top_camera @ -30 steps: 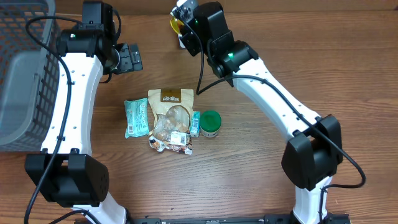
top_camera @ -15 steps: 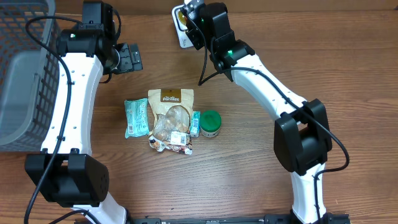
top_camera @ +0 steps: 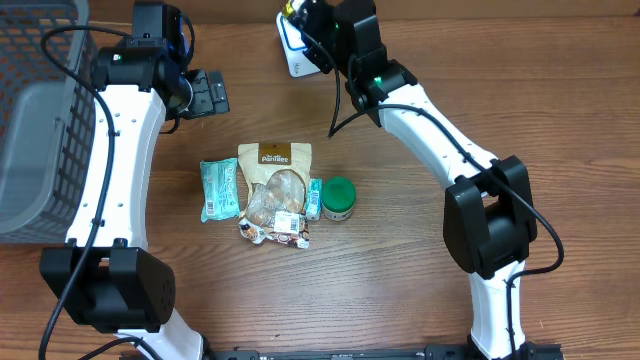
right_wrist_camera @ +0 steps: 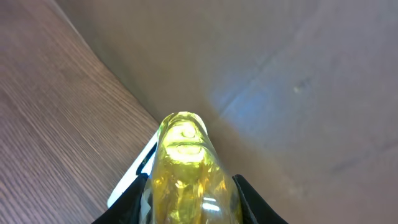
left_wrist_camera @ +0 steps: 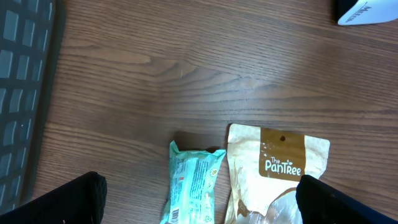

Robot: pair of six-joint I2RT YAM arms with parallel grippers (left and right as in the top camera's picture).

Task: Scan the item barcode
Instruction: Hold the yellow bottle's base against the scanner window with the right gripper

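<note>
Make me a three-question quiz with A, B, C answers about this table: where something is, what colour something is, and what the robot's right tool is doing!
1. Where does the grey wire-mesh basket stand?
A) beside the left arm
B) beside the right arm
C) in the middle, among the snacks

2. What colour is the round plastic tub next to the brown snack pouch?
A) red
B) green
C) white

3. What is the right tool doing?
A) hanging open and empty
B) gripping a teal packet
C) gripping a see-through yellow bottle

Answers:
1 A, the overhead view shows the basket at the far left, next to that arm.
2 B, its top shows green from overhead.
3 C, the right wrist view shows it clamped on the bottle.
</note>
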